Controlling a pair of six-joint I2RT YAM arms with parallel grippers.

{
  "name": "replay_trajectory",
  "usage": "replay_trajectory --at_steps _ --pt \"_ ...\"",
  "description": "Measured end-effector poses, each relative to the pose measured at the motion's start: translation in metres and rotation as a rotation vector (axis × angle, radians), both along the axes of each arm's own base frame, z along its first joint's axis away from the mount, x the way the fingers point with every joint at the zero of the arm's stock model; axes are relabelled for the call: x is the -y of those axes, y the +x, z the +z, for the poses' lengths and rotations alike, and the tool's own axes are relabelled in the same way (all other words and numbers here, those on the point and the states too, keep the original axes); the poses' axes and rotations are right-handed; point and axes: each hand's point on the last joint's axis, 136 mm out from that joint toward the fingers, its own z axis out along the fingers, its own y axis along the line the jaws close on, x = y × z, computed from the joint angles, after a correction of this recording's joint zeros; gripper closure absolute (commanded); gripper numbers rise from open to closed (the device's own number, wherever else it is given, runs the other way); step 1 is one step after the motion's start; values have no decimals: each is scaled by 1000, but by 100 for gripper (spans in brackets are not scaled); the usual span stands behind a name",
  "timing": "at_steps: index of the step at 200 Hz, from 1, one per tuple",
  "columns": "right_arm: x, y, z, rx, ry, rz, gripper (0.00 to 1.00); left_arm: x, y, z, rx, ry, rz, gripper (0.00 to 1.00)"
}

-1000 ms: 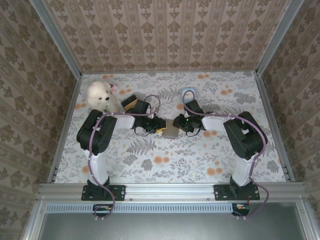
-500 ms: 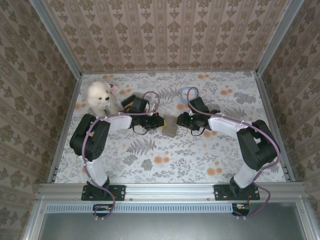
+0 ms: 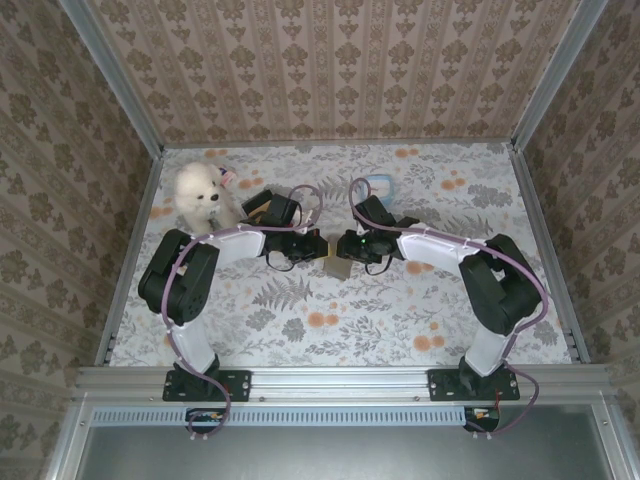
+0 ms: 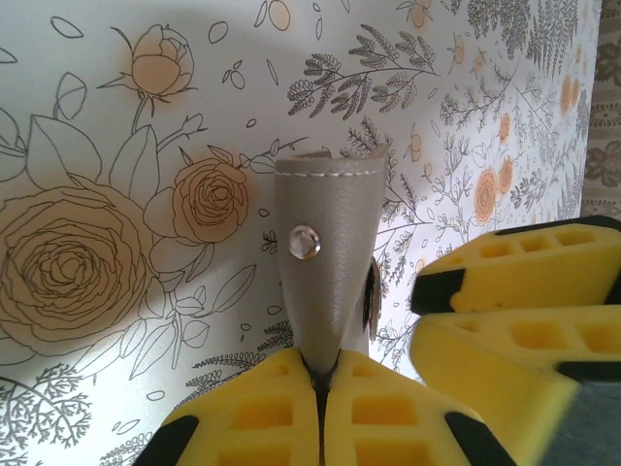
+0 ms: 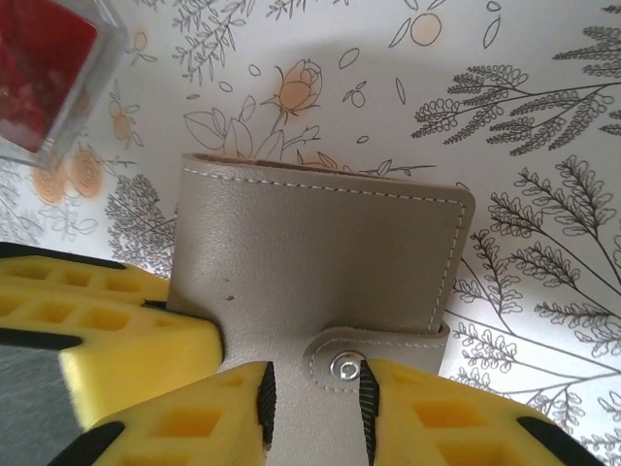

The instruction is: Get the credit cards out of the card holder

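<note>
Floral bench (image 3: 300, 330), centre: we are viewing the card holder (image 5: 320, 252), the left end effector (image 4: 320, 367) clamping one edge, the right end effector (image 5: 312, 393) straddling its snap strap (image 5: 388, 347), grip unclear.

Black-and-white arms (image 3: 186, 276) with purple cables (image 3: 172, 335) and yellow, honeycombed gripper fingers (image 4: 262, 413).

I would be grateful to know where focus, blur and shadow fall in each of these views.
Left wrist view: the card holder is sharp, the left gripper closed on it slightly softer, and a broad shadow darkens the tablecloth beyond. Right wrist view: the card holder's stitching is crisp; the yellow fingers at the left are blurred. Top view: even, soft light, no glare.
</note>
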Motion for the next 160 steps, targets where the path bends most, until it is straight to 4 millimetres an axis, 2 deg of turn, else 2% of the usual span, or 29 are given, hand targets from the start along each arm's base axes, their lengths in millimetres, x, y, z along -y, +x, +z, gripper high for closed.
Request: replay_trajectory --at_steps 33,98,160 --pt "-1 0 -12 -32 -20 1 67 0 0 0 2 0 -2 100" --pt "-2 -1 -16 -47 -29 4 58 0 0 0 3 1 -2 100" --pt "2 0 -18 -41 -62 -10 61 -1 1 -2 6 12 5 100"
